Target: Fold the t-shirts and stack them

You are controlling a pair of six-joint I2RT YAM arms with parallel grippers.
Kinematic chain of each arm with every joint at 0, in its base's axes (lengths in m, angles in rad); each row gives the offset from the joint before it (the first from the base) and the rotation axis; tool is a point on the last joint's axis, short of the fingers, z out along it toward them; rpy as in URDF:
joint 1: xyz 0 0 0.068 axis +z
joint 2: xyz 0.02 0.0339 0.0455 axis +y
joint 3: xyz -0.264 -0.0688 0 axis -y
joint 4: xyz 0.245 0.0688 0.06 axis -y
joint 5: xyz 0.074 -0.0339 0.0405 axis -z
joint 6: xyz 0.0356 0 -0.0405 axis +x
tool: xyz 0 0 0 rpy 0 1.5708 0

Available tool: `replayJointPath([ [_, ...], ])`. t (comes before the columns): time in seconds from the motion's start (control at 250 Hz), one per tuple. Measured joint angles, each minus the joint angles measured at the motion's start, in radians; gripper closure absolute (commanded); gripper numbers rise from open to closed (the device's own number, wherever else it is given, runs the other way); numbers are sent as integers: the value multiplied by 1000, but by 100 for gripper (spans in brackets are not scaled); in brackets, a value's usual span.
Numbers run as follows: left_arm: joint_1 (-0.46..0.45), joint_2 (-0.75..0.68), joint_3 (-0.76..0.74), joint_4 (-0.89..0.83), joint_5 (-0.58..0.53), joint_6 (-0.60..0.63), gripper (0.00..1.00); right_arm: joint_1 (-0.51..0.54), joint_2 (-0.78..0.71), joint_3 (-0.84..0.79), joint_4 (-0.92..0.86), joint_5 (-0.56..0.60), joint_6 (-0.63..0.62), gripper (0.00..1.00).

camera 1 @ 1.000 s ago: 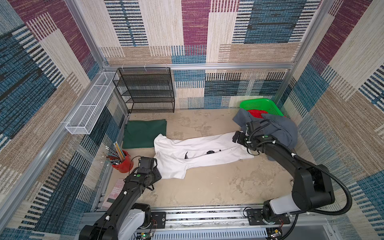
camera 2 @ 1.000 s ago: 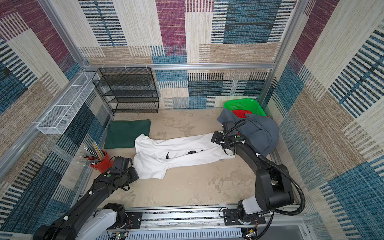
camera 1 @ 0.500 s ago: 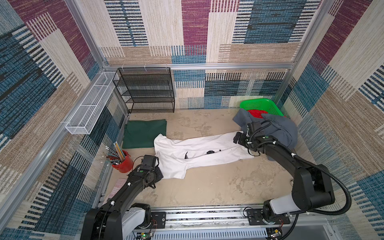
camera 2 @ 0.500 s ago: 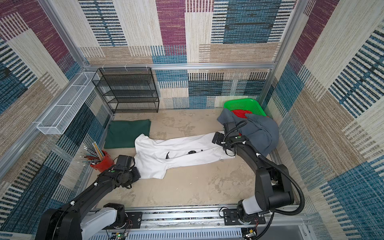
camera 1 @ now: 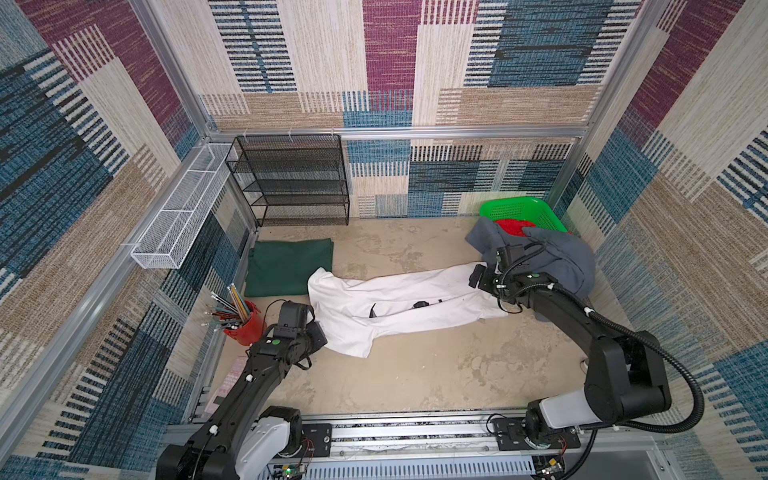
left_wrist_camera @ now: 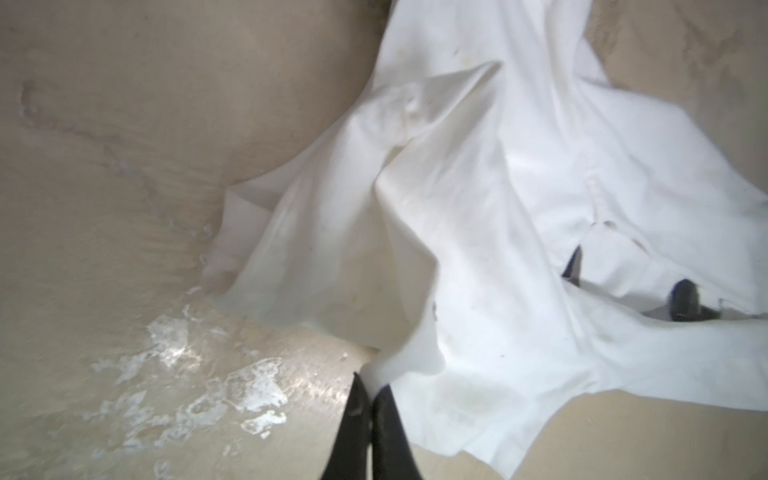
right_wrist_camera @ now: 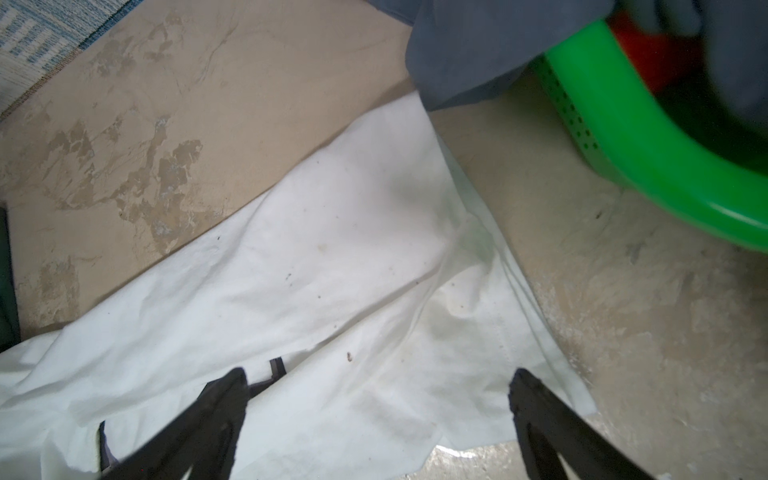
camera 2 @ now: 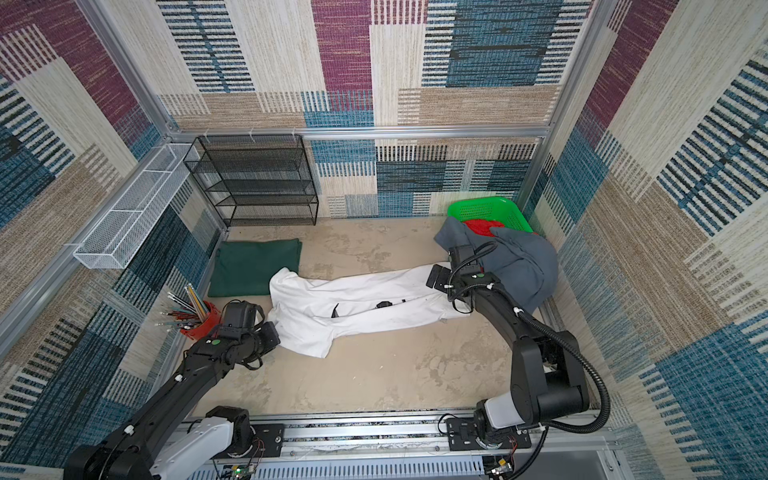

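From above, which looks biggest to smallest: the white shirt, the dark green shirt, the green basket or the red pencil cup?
1. white shirt
2. dark green shirt
3. green basket, unsure: the grey shirt hides part of it
4. red pencil cup

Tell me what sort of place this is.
Probably a robot test cell, not a home: a left arm and right arm mounted on a rail, metal-framed walls lined with patchwork carpet, and staged props inside: shelf, pencil cup, basket, white shirt.
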Motion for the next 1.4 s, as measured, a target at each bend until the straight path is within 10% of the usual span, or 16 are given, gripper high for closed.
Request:
replayJointPath([
  [1.004, 33, 667, 513, 240, 164, -87, 100, 0, 62, 4, -16, 69, -89, 1],
  [1.2, 35, 739, 585, 244, 223, -52, 14, 0, 61, -17, -16, 36, -92, 1],
  [1.4, 6, 625, 556, 224, 153, 29, 2, 0, 53, -22, -15, 16, -92, 1],
])
